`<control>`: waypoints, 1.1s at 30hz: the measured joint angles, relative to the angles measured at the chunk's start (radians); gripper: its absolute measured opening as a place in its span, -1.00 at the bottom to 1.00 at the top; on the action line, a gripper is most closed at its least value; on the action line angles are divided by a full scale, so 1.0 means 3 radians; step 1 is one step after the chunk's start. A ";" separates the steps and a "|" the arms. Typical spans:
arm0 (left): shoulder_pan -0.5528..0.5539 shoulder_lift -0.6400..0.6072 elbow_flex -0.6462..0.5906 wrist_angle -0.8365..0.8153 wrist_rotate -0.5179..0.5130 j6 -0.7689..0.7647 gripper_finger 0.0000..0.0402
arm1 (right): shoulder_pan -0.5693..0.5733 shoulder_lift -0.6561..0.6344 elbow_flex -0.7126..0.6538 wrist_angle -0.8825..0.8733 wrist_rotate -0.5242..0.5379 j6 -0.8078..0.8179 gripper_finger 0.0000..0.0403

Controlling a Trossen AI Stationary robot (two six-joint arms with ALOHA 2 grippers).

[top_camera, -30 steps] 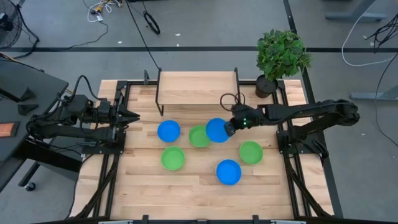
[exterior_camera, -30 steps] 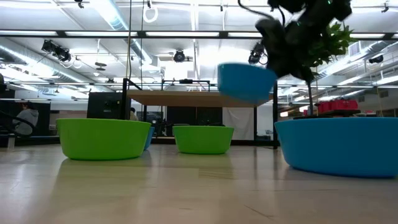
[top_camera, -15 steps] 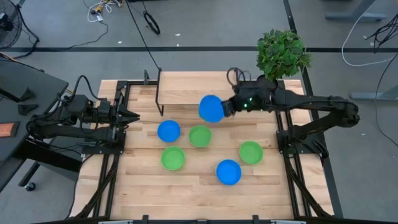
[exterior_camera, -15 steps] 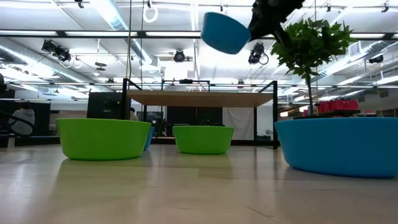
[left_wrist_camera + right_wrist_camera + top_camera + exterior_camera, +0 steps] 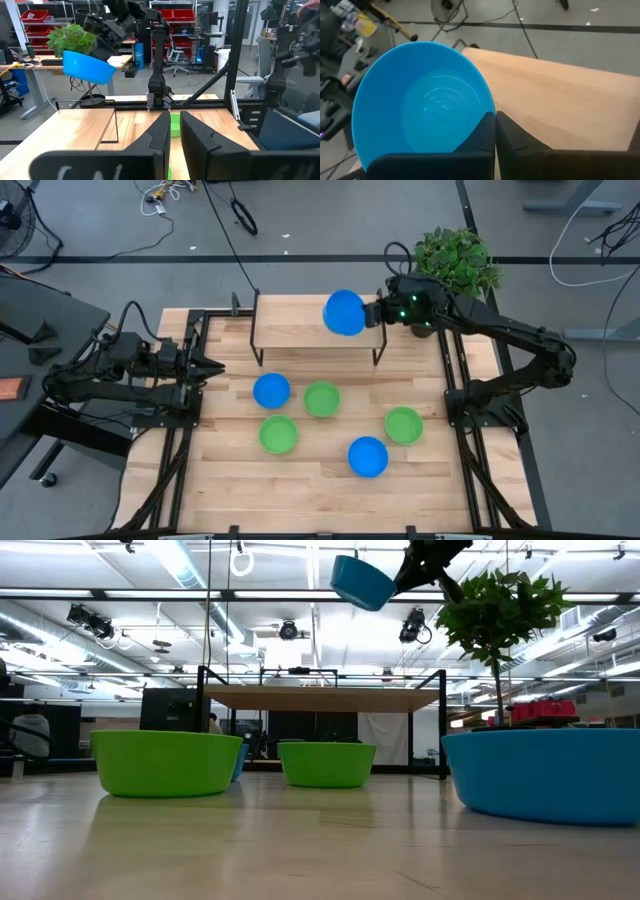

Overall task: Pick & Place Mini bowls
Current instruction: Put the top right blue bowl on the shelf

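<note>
I have the right hand (image 5: 372, 314) clamped on the rim of a blue mini bowl (image 5: 344, 313), one finger inside the rim and one outside; the bowl hangs tilted, well above the raised wooden shelf (image 5: 300, 321) at the far side of the surface (image 5: 310, 480). Seen from the low camera the bowl (image 5: 361, 582) sits high over the shelf top (image 5: 320, 698), with clear air between them.

Taking that shelf as my mark: just in front of it lie a second blue bowl (image 5: 271, 391) and a green bowl (image 5: 321, 399) side by side, close but apart. Nearer the front edge sit another green bowl (image 5: 278, 434), a third blue bowl (image 5: 367, 457) and a green bowl (image 5: 403, 424) toward the right arm's side. A potted plant (image 5: 455, 265) stands just beyond the shelf's right end, close behind the right hand.

The left hand (image 5: 213, 366) waits off the shelf's left end, its fingers (image 5: 160, 137) nearly together with a narrow gap and nothing between them.

The shelf top is bare wood — open room under the held bowl.
</note>
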 joint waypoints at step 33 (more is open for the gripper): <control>0.0001 0.0001 0.0000 0.0000 0.0000 0.0000 -0.76 | -0.0670 0.0751 0.0024 -0.0586 -0.0078 -0.0099 -1.00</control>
